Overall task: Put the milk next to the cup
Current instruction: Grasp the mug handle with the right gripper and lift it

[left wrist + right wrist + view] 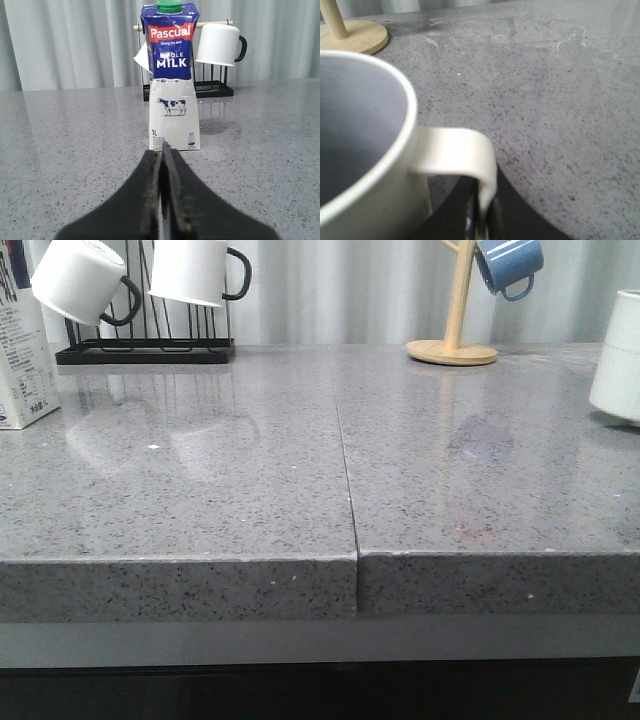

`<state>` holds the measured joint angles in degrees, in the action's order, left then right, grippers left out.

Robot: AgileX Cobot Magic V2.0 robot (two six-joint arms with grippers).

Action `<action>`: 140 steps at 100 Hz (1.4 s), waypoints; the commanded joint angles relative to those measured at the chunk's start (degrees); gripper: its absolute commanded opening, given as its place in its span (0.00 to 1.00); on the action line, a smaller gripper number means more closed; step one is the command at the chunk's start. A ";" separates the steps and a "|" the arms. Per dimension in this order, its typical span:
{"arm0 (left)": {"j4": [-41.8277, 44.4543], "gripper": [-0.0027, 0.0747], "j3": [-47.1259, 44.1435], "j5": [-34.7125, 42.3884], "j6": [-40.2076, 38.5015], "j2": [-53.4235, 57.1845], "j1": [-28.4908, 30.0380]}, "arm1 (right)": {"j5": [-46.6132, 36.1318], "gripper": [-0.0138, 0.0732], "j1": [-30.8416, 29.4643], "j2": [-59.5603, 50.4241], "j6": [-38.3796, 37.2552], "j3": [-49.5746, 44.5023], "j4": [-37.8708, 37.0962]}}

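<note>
Milk (170,75): stood upright at far left of surface (250,470), ungrasped; left gripper (162,195) clenched empty before it. Cup (618,355): far right; handle pinched by right gripper (481,220). Placement not begun.

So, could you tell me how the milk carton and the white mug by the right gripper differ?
The milk carton is a tall box, blue on top, capped green; the mug is round, plain white, open-topped. The carton stands untouched; the mug's handle sits between the right gripper. Both rest upright on the counter.
</note>
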<state>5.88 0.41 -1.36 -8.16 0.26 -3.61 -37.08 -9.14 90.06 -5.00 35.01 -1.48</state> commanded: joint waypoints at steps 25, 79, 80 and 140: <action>-0.11 0.01 -2.93 4.49 -0.41 1.83 0.16 | 0.25 0.09 11.92 -7.84 11.35 1.77 11.00; -0.11 0.01 -2.93 4.49 -0.41 1.83 0.16 | -2.03 0.09 39.26 1.65 38.41 15.75 46.44; -0.11 0.01 -2.93 4.49 -0.41 1.83 0.16 | -2.18 0.09 39.66 2.31 38.41 16.32 46.53; -0.11 0.01 -2.93 4.49 -0.41 1.83 0.16 | -1.10 0.15 42.73 9.13 38.41 20.45 49.14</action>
<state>5.88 0.41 -1.36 -8.16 0.26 -3.61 -35.22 33.73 101.85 32.72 53.63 49.05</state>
